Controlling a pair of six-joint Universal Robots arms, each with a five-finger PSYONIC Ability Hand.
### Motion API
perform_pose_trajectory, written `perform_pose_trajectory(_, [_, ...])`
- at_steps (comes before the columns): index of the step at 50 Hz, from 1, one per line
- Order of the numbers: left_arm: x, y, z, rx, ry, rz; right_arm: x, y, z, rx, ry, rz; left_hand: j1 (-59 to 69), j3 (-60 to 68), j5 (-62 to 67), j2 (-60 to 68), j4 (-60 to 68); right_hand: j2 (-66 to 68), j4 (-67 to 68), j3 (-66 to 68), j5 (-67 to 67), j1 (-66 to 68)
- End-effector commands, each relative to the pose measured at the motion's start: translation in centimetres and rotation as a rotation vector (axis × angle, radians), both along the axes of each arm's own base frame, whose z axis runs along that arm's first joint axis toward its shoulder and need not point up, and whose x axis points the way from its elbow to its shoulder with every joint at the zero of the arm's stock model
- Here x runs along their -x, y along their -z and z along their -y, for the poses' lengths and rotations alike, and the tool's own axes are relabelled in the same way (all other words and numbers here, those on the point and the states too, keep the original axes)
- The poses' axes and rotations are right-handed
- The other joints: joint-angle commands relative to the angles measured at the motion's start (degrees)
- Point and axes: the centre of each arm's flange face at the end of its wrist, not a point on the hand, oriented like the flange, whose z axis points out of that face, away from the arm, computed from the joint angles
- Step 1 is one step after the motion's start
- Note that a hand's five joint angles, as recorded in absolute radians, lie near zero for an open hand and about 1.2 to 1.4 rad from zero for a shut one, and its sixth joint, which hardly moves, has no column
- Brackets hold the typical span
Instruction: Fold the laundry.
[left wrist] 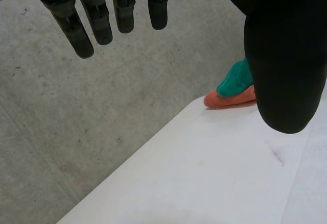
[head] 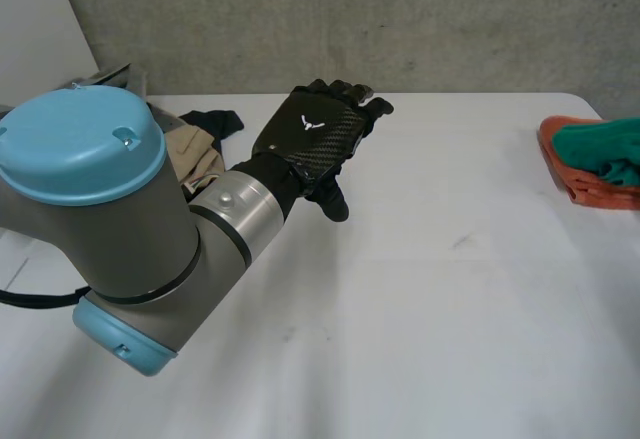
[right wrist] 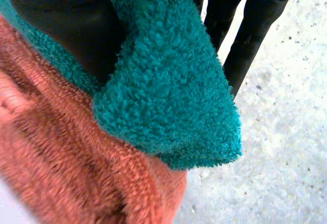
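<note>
Laundry: partway done, I'd guess. My left hand (head: 310, 139) empty, fingers straight, hovering over bare table (head: 450, 309). My right hand (right wrist: 92, 35) pinching fold of teal towel (right wrist: 168, 91), which lies on orange towel (right wrist: 61, 157) at table's right edge, probably finished stack, cut off in head view. Far left: crumpled pile (head: 200, 154), unfolded, mostly hidden behind my left arm, can't count pieces.

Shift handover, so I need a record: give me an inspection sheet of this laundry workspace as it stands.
Surface: white table, faint scuffs.
Job's things: green towel on orange towel at the table's right edge; mixed clothes pile behind the left arm.
Clutter: nothing seen.
Hands: left hand open, empty, above the table; right hand at the green towel.
Cables: nothing seen by the laundry.
Surroundings: concrete wall.
</note>
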Motion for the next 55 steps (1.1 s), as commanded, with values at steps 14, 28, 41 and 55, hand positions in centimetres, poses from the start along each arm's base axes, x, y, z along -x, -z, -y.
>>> perform_pose_trajectory(14, [0.1, -0.2, -0.1, 0.005, 0.003, -0.006, -0.1, -4.5, -1.9, -0.093, 0.087, 0.05, -0.45, -0.42, -0.92, -0.04, 0.18, 13.91, 11.21, 12.67, 13.51, 20.71])
perform_pose_trajectory(28, [0.0, 0.0, 0.0, 0.001, 0.0, -0.001, -0.8, -3.9, -1.7, -0.084, 0.083, -0.021, -0.45, -0.42, -0.92, -0.04, 0.18, 13.91, 11.21, 12.67, 13.51, 20.71])
perform_pose_trajectory(41, [0.1, -0.4, 0.4, 0.013, -0.006, -0.007, -2.5, -16.4, 3.0, 0.408, 0.15, -0.041, -0.45, -0.42, -0.92, -0.04, 0.18, 13.91, 11.21, 12.67, 13.51, 20.71])
perform_pose_trajectory(55, [0.0, 1.0, 0.7, -0.018, -0.014, 0.015, -2.0, -4.5, 4.6, 0.173, 0.075, 0.078, -0.45, -0.42, -0.92, -0.04, 0.18, 13.91, 11.21, 12.67, 13.51, 20.71])
